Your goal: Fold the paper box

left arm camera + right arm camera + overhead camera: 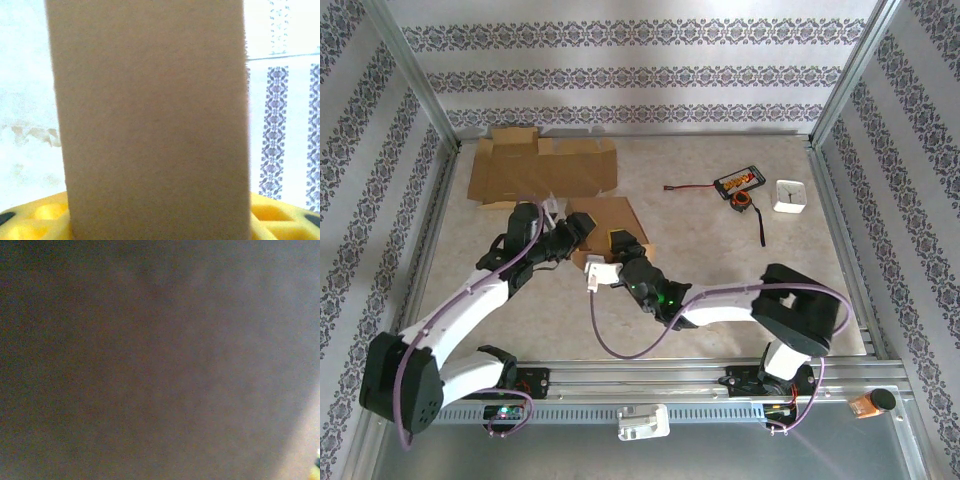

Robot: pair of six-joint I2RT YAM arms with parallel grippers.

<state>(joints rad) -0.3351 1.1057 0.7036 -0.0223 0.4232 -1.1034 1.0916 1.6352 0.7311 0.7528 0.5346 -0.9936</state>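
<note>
The brown paper box (610,215) is held partly folded above the table, left of centre. My left gripper (572,235) is at its left edge and my right gripper (620,248) at its near edge, the two close together. In the left wrist view a cardboard panel of the box (150,125) stands upright right in front of the camera, with yellow fingers (35,215) showing on either side at the bottom; their tips are hidden. In the right wrist view the cardboard (150,360) is dark, blurred and pressed close, hiding the jaws.
A flat, unfolded cardboard sheet (545,165) lies at the back left. A tape measure (740,185) with a black strap and a small white square box (790,195) sit at the back right. Aluminium rails and patterned walls bound the table.
</note>
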